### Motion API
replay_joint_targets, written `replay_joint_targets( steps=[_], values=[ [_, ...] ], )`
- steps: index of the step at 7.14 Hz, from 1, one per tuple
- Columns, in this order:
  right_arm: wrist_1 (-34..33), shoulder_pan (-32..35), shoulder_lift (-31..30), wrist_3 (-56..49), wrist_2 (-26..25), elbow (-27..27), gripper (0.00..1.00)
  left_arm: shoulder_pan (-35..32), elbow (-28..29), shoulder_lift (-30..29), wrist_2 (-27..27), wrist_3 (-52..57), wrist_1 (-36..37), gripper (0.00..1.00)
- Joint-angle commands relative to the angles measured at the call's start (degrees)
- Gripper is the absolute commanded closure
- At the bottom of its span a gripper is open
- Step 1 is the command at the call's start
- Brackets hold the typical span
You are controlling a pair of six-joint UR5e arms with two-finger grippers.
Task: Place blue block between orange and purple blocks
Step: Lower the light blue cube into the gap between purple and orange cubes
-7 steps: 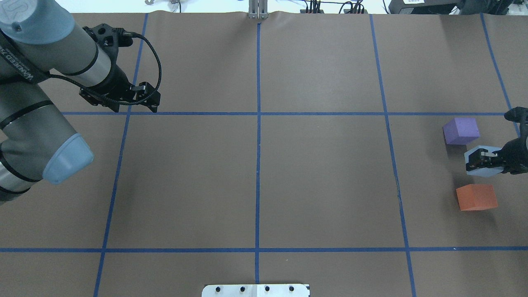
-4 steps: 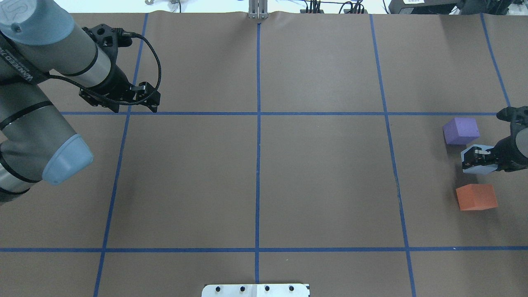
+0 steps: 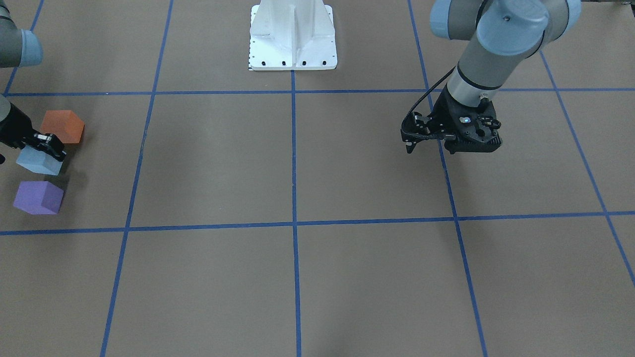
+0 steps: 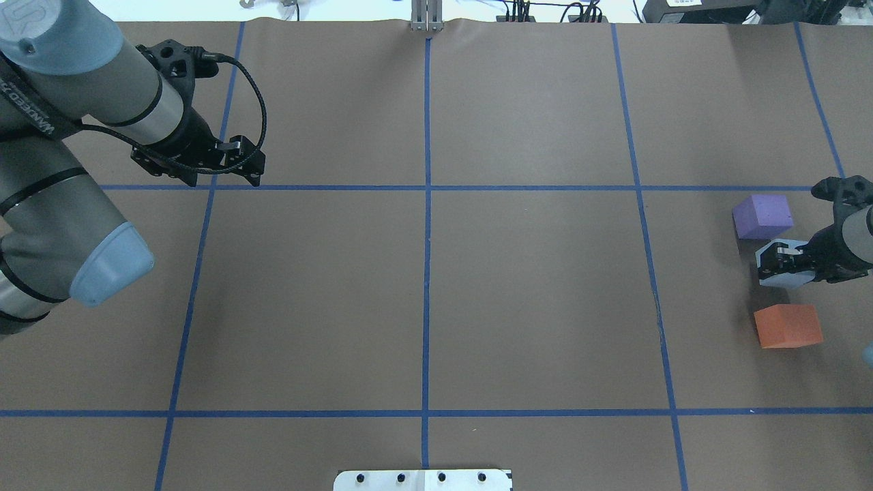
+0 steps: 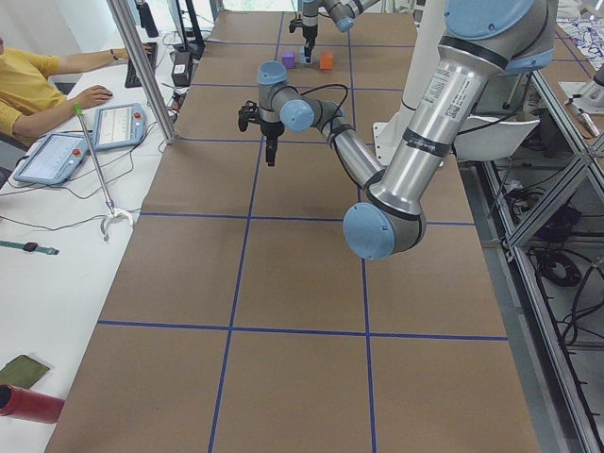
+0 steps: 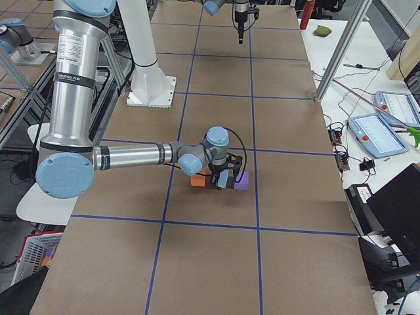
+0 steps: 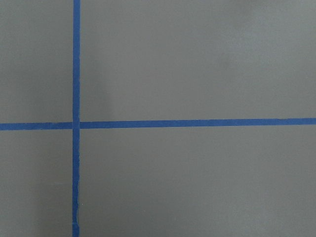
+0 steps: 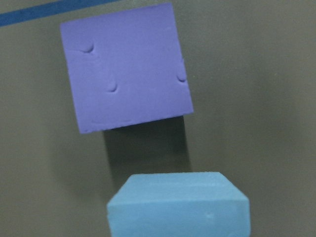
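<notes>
My right gripper (image 4: 779, 260) is shut on the light blue block (image 4: 779, 275) and holds it just above the table. In the overhead view the block hangs between the purple block (image 4: 763, 216) and the orange block (image 4: 788, 326), closer to the purple one. The front view shows the same row: orange block (image 3: 62, 126), blue block (image 3: 38, 161), purple block (image 3: 38, 197), with the right gripper (image 3: 48, 143) on the blue one. The right wrist view shows the purple block (image 8: 126, 66) beyond the blue block (image 8: 177, 207). My left gripper (image 4: 254, 170) is open, empty and far away.
Blue tape lines (image 4: 427, 204) divide the brown table cover into squares. The white robot base plate (image 3: 292, 34) sits at the table's near edge. The blocks lie close to the table's right end. An operator sits beside the table (image 5: 38, 80).
My right gripper has carried the blue block a little to the left in the overhead view, slightly nearer the purple block. The left arm has not moved.
</notes>
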Motion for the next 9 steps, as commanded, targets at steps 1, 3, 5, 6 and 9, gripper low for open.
replay_joint_targets(
  steps=[1, 3, 5, 6, 9],
  values=[
    [0.03, -1.13, 0.37, -0.01, 0.00, -0.27, 1.00, 0.00, 0.00, 0.00, 0.07, 0.00, 0.00, 0.00],
    [0.03, -1.48, 0.89, -0.10, 0.00, -0.27, 1.00, 0.00, 0.00, 0.09, 0.07, 0.00, 0.00, 0.00],
    [0.03, -1.48, 2.38, -0.36, 0.00, -1.49, 1.00, 0.00, 0.00, 0.00, 0.07, 0.00, 0.00, 0.00],
    [0.03, -1.48, 2.47, -0.45, 0.00, -1.58, 1.00, 0.00, 0.00, 0.00, 0.07, -0.09, 0.00, 0.00],
    [0.98, -1.31, 1.95, -0.80, 0.18, -1.59, 1.00, 0.00, -0.09, 0.00, -0.02, -0.09, 0.00, 0.00]
  ],
)
